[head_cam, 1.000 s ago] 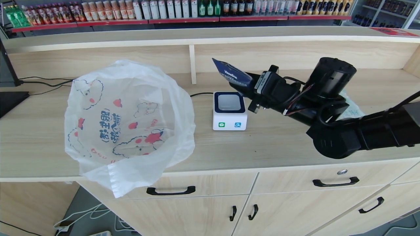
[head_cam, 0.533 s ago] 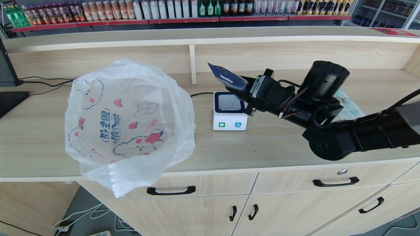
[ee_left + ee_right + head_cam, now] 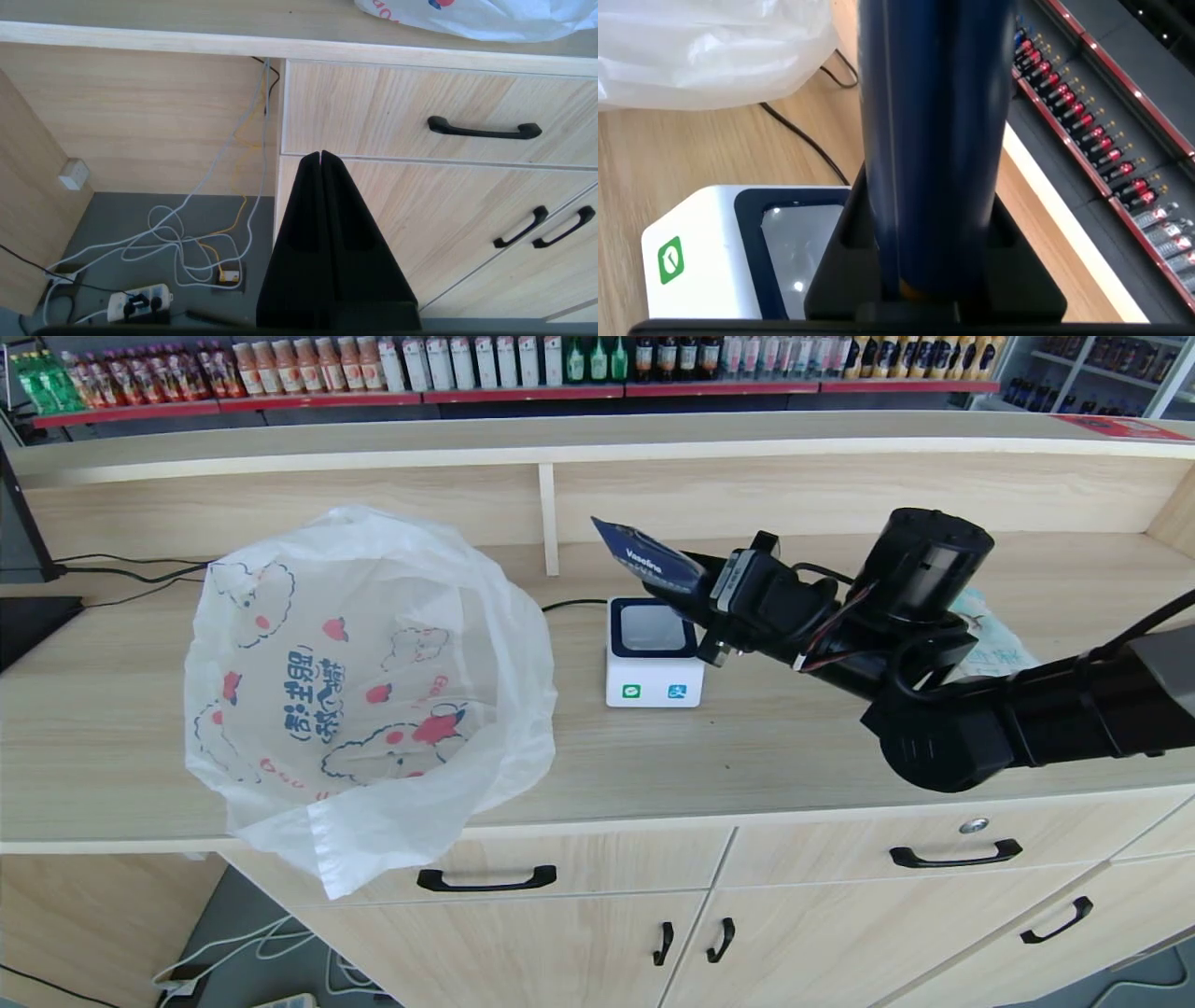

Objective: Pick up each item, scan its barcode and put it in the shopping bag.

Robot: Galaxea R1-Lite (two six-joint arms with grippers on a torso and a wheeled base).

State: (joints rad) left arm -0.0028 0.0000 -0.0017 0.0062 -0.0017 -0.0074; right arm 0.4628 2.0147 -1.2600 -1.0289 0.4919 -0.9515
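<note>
My right gripper (image 3: 689, 581) is shut on a dark blue tube (image 3: 644, 557), held tilted high above the white barcode scanner (image 3: 653, 653) on the counter. In the right wrist view the blue tube (image 3: 934, 131) stands between the fingers (image 3: 842, 252), with the scanner (image 3: 738, 252) and its glass window below it. The white shopping bag (image 3: 364, 681) with red and blue print sits open at the counter's left. My left gripper (image 3: 322, 161) hangs shut above counter height, in front of the cabinet.
A pale packet (image 3: 994, 644) lies on the counter behind the right arm. A black cable (image 3: 571, 605) runs from the scanner toward the bag. A raised wooden ledge (image 3: 597, 453) closes the counter's back. Drawers with black handles (image 3: 485, 879) line the front.
The right gripper held the blue tube almost still above the scanner. The bag and scanner have not moved.
</note>
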